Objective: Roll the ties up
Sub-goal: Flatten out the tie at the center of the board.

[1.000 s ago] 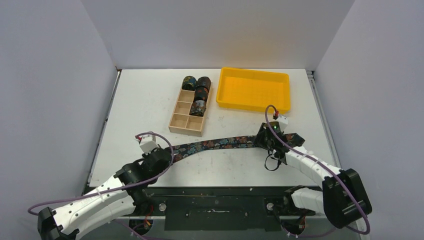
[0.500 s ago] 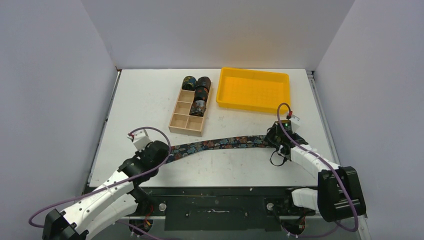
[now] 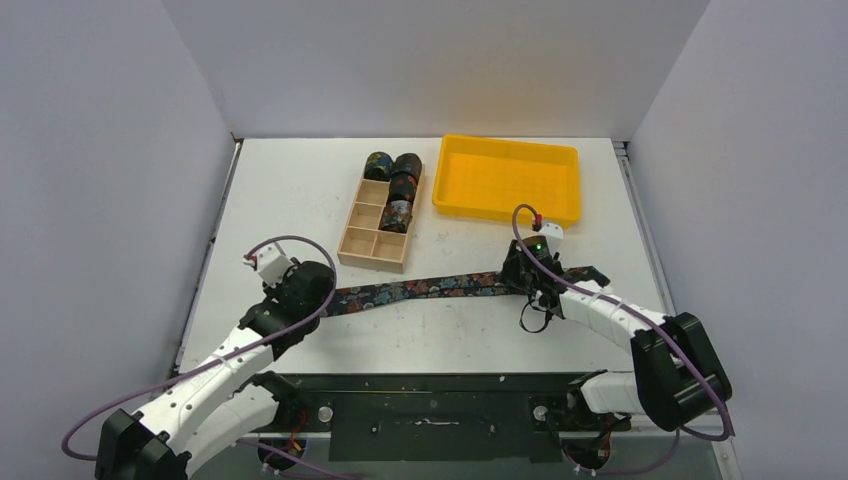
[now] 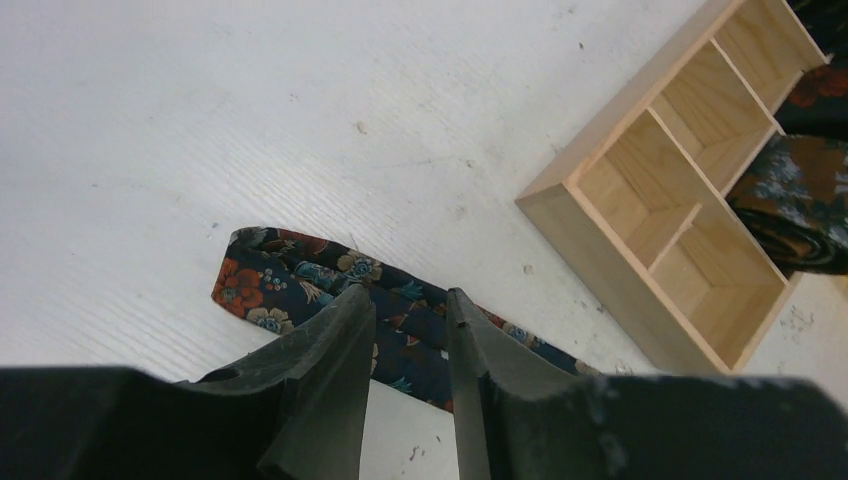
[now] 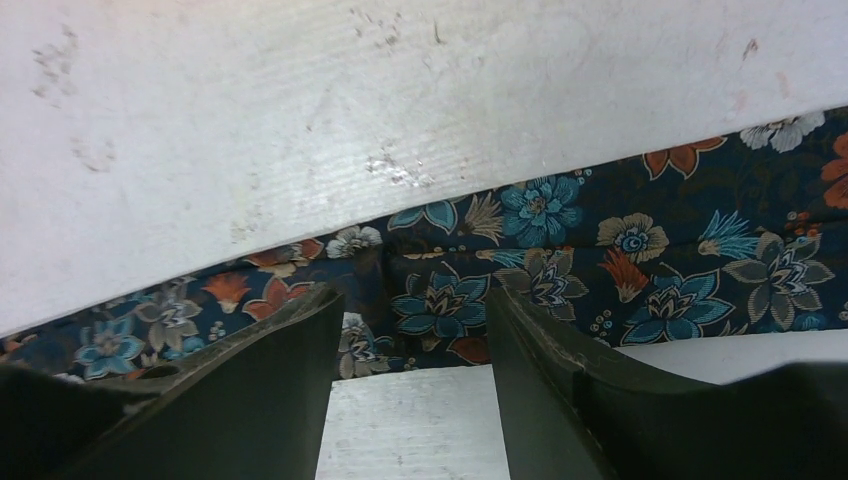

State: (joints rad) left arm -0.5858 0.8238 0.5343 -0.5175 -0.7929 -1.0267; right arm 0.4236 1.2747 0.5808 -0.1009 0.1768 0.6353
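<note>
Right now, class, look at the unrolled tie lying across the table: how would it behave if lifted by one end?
The unrolled tie would probably droop limply: it lies flat and gently curved on the table. It looks thin, so likely light. Rolled ties in the wooden compartment box suggest it coils easily.

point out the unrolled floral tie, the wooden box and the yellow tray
dark floral unrolled tie (image 3: 430,288), top view, mid-length
light wooden compartment box (image 3: 360,242), top view, empty near compartment
yellow plastic tray (image 3: 505,182), top view, bare floor
</note>
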